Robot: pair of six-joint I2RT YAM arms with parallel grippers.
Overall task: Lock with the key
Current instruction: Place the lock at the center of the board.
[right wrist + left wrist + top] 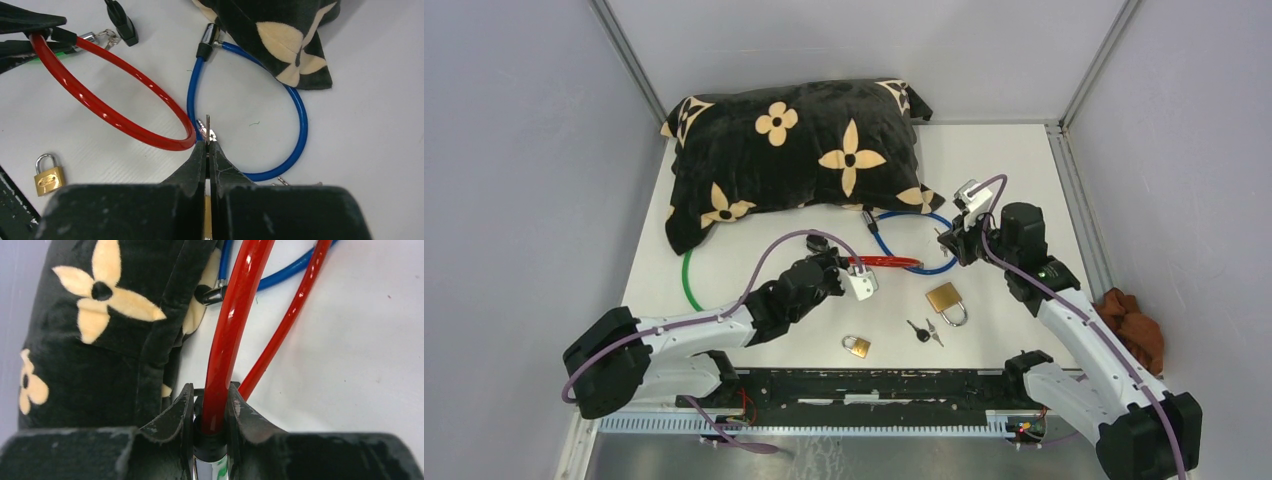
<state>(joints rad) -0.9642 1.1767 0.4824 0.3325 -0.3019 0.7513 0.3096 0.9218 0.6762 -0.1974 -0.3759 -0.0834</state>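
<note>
Lower centre, the left gripper (210, 396) clamps the glossy red looped cable lock (234, 315); the right gripper (208, 145) pinches a thin flat metal key (208, 127).

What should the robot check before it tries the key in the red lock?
1. The left gripper clamps the red cable lock: ok.
2. The right gripper pinches the key: ok.
3. Key lined up with the lock's clamped end: not ok. It is at the loop's far bend, beside the blue cable lock.
4. Keyhole in view: cannot tell.
5. Key fits this lock: cannot tell.
</note>
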